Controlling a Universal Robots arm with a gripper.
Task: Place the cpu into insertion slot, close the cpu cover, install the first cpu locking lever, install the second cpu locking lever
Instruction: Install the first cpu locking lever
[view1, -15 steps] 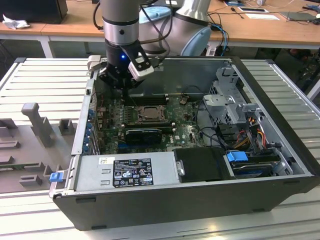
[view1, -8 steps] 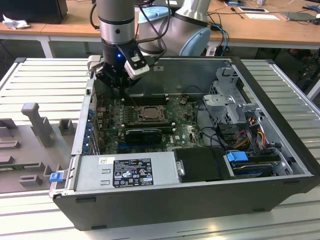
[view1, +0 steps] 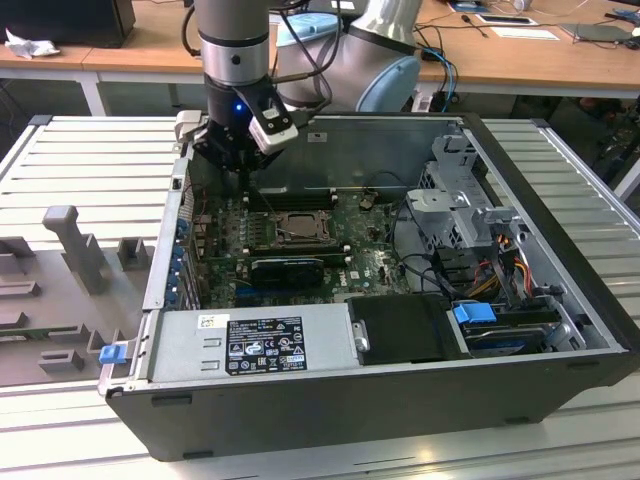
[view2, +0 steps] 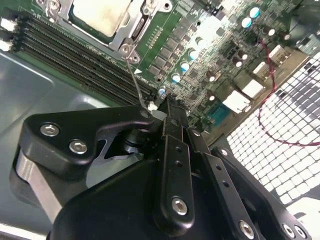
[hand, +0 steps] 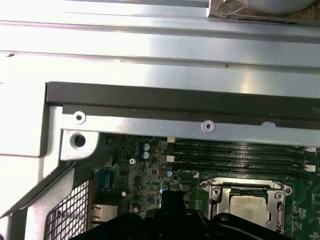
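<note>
Tool (view2: 167, 107): we see its fingers pressed together, holding nothing, above the motherboard (view1: 370, 265) beside the socket
Cpu (hand: 248, 207): we find it seated in the insertion slot (view1: 297, 227), cpu cover (hand: 216, 192) closed around it

I see even overhead room light on the open computer case (view1: 560, 300); glare whitens its metal wall (hand: 150, 65) in the first wrist view, and its interior lies in shadow.

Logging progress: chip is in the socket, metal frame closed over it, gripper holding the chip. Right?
Not quite: the gripper holds no chip. The chip sits in its socket under the closed metal frame; the second wrist view shows the gripper off to the side.
</note>
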